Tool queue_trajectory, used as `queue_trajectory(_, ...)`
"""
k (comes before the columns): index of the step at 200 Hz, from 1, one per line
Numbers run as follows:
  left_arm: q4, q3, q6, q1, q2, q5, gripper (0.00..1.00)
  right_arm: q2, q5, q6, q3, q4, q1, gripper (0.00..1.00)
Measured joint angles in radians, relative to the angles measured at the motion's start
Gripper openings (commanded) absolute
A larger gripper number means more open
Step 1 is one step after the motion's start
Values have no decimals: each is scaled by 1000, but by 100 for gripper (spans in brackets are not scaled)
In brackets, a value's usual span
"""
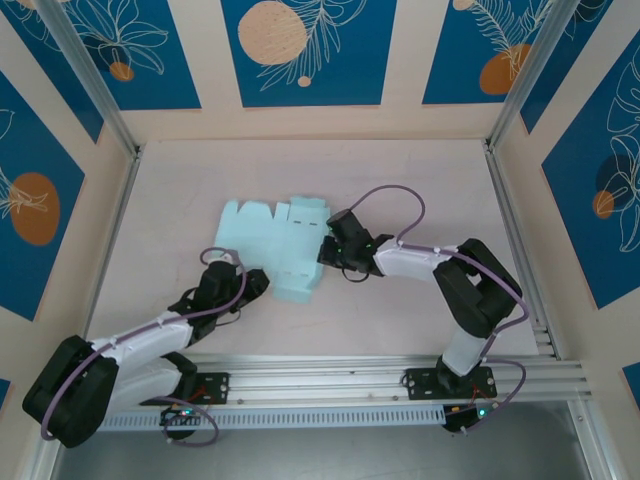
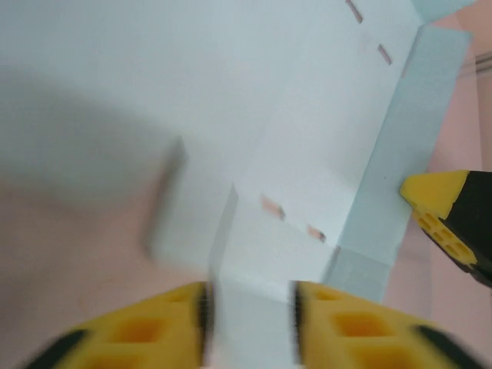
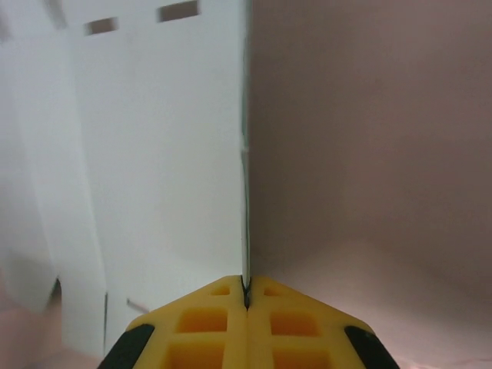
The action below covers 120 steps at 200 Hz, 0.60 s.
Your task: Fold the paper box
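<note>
paper box (image 1: pixel 280 240) mid table, mostly a flat sheet, one side panel lifted, nearly all folding left to do. right gripper (image 3: pixel 246 296) pinched tight on its right edge. left gripper (image 2: pixel 250 301) half open, jaws either side of a near flap, not squeezing. bare table (image 1: pixel 450 170) far and right.

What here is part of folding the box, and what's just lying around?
Job:
paper box
right gripper, shut on its edge
left gripper, open astride a flap

Not the job:
table
rail
wall panels
</note>
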Motion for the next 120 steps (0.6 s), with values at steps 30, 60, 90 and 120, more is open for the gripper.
queue_trajectory(30,-133,61,79,4,-66,4,88,-11,54,-140,72,-149,-5,0)
queue_trajectory(60,-252,180,243,23,-164,-10,93,-11,84,-324,210,-283,-11,0)
queue_trajectory(90,-274,285,447,142,-132,13,94,-13,82,-506,313,-378,-25,0)
queue_trajectory(120,-280,420,674,290,54,136,87,-12,50,-675,420,-472,-50,0)
